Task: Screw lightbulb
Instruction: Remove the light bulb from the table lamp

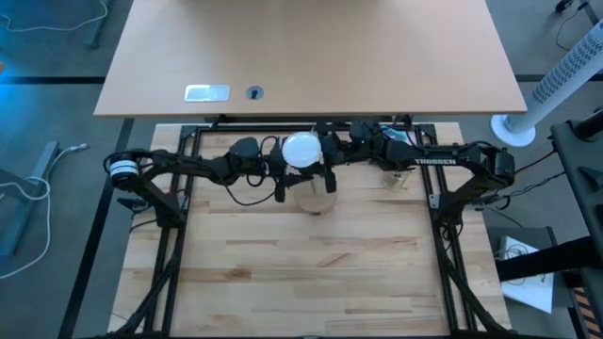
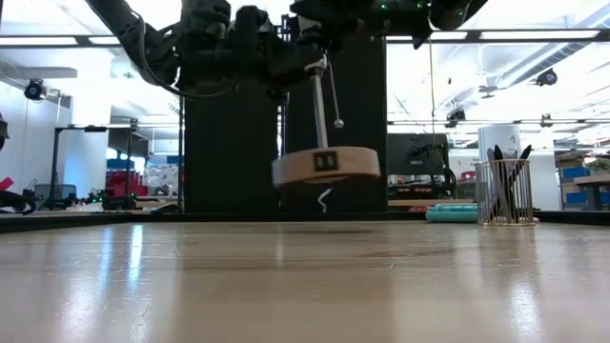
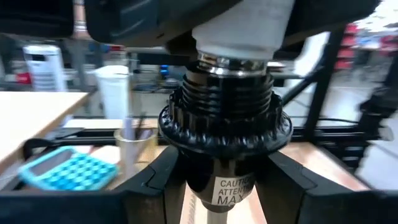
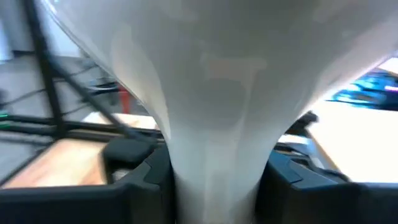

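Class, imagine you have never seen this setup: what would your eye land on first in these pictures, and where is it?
First, the white lightbulb, bright at the far middle of the wooden table, where both dark arms meet. The right claw is shut on its narrow neck, while the left claw grips the black socket just below. From table height, the round wooden disc hangs clear above the tabletop.
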